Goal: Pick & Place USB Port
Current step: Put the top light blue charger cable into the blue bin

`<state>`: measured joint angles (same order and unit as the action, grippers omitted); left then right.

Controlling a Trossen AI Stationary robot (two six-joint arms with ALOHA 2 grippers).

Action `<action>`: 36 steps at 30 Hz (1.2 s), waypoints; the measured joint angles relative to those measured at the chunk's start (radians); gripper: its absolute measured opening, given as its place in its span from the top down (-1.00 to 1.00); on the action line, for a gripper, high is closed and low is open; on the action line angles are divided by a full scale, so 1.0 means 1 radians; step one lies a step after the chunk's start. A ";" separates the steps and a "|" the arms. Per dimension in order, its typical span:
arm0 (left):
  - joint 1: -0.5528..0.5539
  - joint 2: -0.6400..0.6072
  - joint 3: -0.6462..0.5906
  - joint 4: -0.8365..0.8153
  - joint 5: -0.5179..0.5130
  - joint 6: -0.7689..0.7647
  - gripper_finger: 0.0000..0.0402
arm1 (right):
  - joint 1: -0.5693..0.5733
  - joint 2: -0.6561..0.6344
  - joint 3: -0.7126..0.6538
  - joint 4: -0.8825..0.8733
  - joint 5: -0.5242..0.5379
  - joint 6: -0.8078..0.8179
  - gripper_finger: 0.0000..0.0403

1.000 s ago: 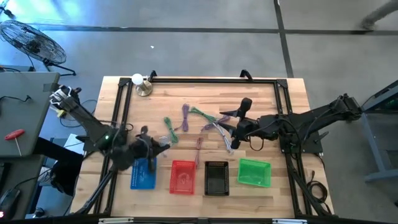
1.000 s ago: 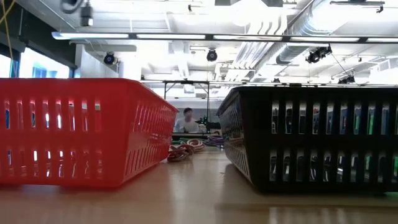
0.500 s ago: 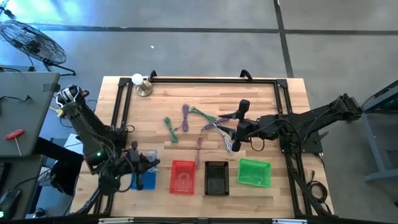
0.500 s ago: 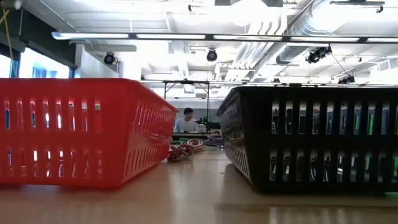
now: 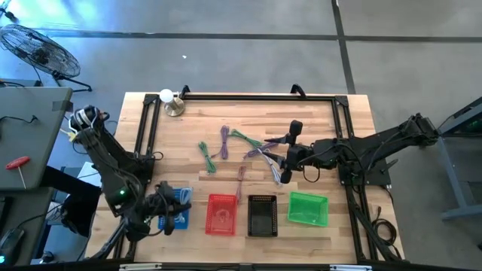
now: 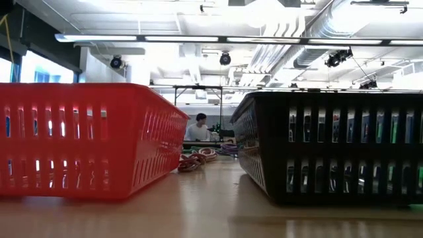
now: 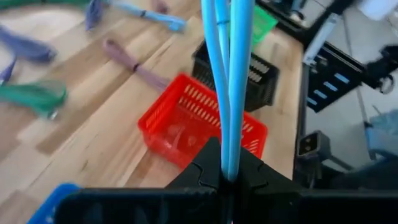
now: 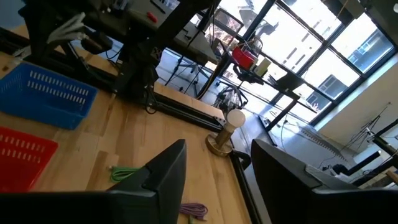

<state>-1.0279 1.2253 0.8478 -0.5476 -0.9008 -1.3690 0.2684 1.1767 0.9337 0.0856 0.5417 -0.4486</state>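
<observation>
My left gripper [image 5: 169,213] hangs over the blue basket [image 5: 181,220] at the table's near left and is shut on a light-blue USB cable [image 7: 227,87]. The red basket [image 5: 221,214], black basket [image 5: 262,215] and green basket [image 5: 308,208] stand in a row to its right. Green [image 5: 205,156], purple [image 5: 224,141], maroon [image 5: 241,181] and lavender [image 5: 271,167] cables lie loose on the table's middle. My right gripper [image 5: 284,162] is open above the lavender cable; its wrist view shows nothing between the fingers. My left gripper pinches the light-blue cable between its two fingers. Several strands lie side by side [image 7: 225,163] where they leave the shut fingers [image 7: 205,171]. The strands run along the fingers and away from them, lifted clear of the table.
A black frame rail [image 5: 248,98] borders the table. A small lamp with a round bulb [image 5: 172,102] stands at the far left corner. In the low view the red basket [image 6: 79,139] and black basket [image 6: 330,145] fill the front, and a person sits far behind.
My left gripper has carried the light-blue cable from left of the maroon cable toward the table's near edge and a little left, and now hangs over the blue basket. My right arm has kept still.
</observation>
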 joint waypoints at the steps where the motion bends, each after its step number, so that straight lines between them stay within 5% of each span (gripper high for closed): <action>1: 0.000 0.007 0.000 -0.018 0.007 -0.047 1.00 | 0.000 0.000 0.000 0.000 0.000 0.001 0.15; 19: 0.001 0.076 0.000 -0.346 0.240 -0.677 1.00 | 0.000 0.000 0.000 -0.013 -0.040 0.007 0.17; 36: 0.131 0.082 0.000 -0.338 0.448 -0.617 0.99 | 0.000 0.000 0.000 -0.023 -0.041 0.007 0.18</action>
<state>-0.8968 1.3071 0.8478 -0.8858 -0.4525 -1.9865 0.2687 1.1770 0.9337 0.0629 0.5010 -0.4416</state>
